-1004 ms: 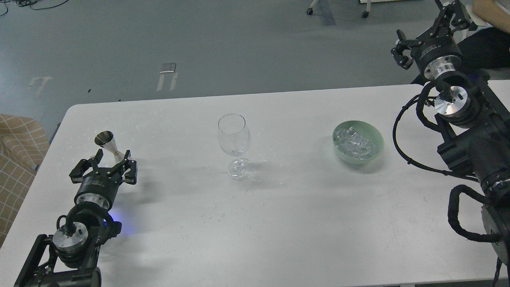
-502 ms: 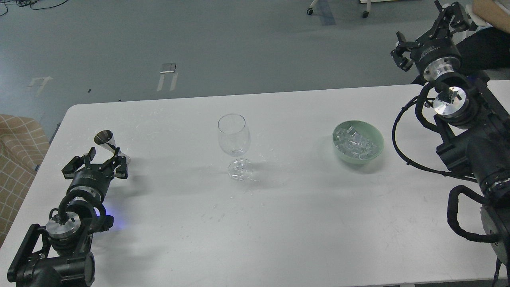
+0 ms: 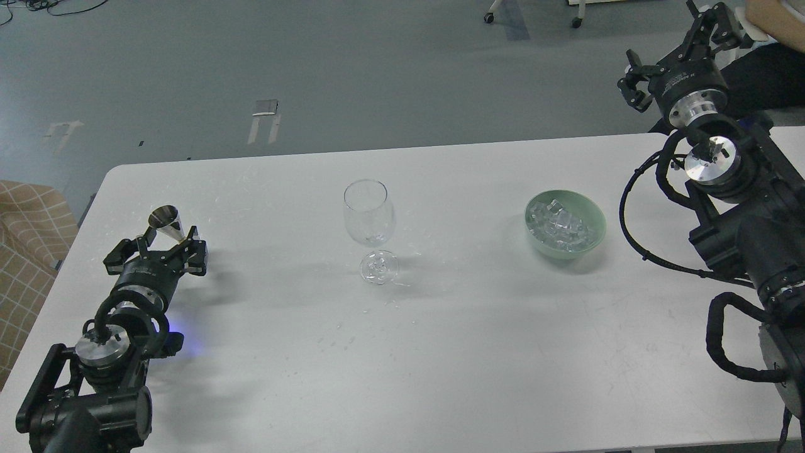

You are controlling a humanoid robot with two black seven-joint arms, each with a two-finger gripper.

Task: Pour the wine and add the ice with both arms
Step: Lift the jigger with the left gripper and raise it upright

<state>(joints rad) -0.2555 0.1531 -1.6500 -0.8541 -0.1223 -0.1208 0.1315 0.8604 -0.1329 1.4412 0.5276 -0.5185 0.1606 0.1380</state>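
Observation:
An empty clear wine glass (image 3: 370,217) stands upright mid-table. A pale green bowl (image 3: 596,234) to its right holds several clear ice cubes (image 3: 560,224). A small steel jigger (image 3: 165,219) stands slightly tilted at the table's left. My left gripper (image 3: 167,239) sits low on the table with its fingers (image 3: 146,236) spread on either side of the jigger's lower half, which it hides. My right gripper (image 3: 674,45) is open and empty, raised beyond the table's far right corner, well away from the bowl.
The white table (image 3: 440,352) has a rounded far left corner and small droplets near the glass foot. A tan checked seat (image 3: 25,251) is past the left edge. Grey floor lies beyond, with chair casters (image 3: 489,17) at the back.
My left gripper has shifted left and forward, closing in on the jigger, which tipped left and then stood more upright. My right gripper stayed still. The glass and bowl have not moved.

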